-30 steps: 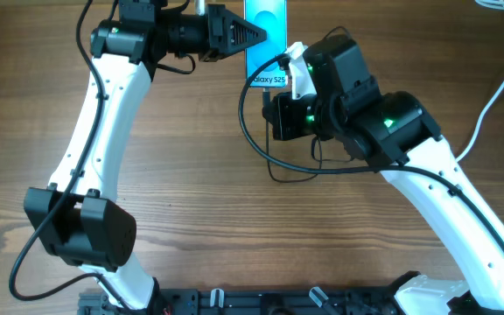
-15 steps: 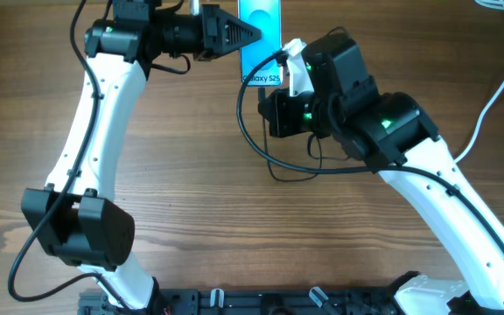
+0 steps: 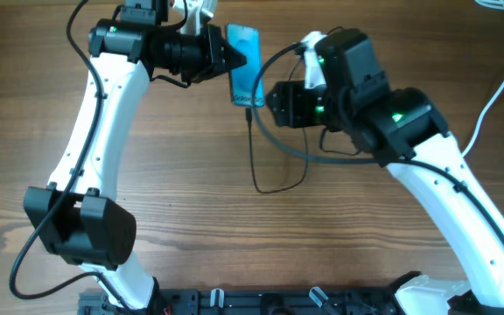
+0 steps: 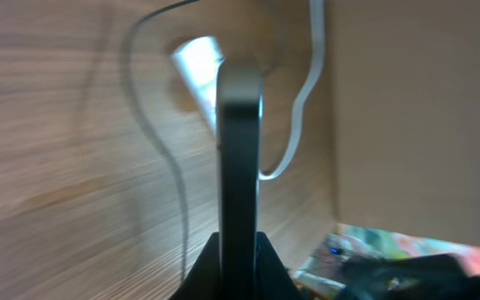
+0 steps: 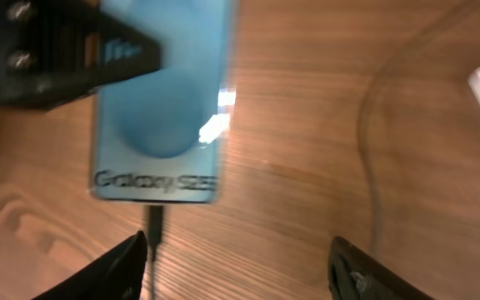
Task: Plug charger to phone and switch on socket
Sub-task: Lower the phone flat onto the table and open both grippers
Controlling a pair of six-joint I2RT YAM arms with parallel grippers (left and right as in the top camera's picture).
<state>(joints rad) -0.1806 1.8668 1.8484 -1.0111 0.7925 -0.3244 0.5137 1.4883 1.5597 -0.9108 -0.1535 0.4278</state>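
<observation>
The left gripper (image 3: 233, 58) is clamped on the phone (image 3: 245, 74) at upper centre of the overhead view, holding it tilted on its edge. The charger (image 3: 254, 149) tip meets the phone's bottom end, and its cable loops down and right across the bench (image 3: 191, 175). The right gripper (image 5: 236, 258) gapes wide just to the right of the phone, holding nothing.

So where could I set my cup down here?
Bare wooden table lies between the white left arm and right arm, below the thin black cable loop. It is crowded up top around the cyan-screened flat phone, left pincer and right pincer.
</observation>
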